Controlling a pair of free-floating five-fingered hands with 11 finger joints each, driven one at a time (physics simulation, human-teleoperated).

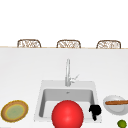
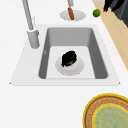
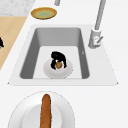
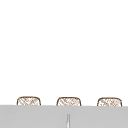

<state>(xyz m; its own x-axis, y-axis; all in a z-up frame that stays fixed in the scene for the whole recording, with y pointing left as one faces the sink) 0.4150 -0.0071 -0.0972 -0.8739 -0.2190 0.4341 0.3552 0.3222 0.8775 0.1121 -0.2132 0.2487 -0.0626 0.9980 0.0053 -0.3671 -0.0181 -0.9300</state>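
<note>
Standing at the sink with the tap at 12 o'clock, I am looking past a big red ball [image 1: 67, 113] that is sitting nearest me and covering the front of the basin. Just to its 3 o'clock the right hand [image 1: 95, 110] is hanging at the sink's near right corner. I cannot tell how its fingers are set. A lime [image 1: 122, 123] is lying at 4 o'clock from it.

The relation that matters is down in the sink [image 3: 32, 50]. The left hand [image 3: 57, 57] is reaching down from above onto a white plate [image 3: 50, 71] lying mid-basin on the floor. Its fingers are curling around a small brown lump [image 3: 58, 65] sitting on that plate. The lump is lying between the fingers, touching them. It is looking roundish, with no long axis I can make out. This hand is far the nearer of the two; the right one is waiting well apart, toward 4 o'clock.

On the white counter [image 1: 25, 70], a yellow plate [image 1: 5, 111] is resting at 9 o'clock of the sink. A white bowl [image 1: 112, 110] is carrying a brown stick [image 1: 116, 102] at 3 o'clock. The tap [image 1: 67, 72] is standing at 12, and three wicker chairs [image 1: 68, 44] are lining up beyond.
</note>
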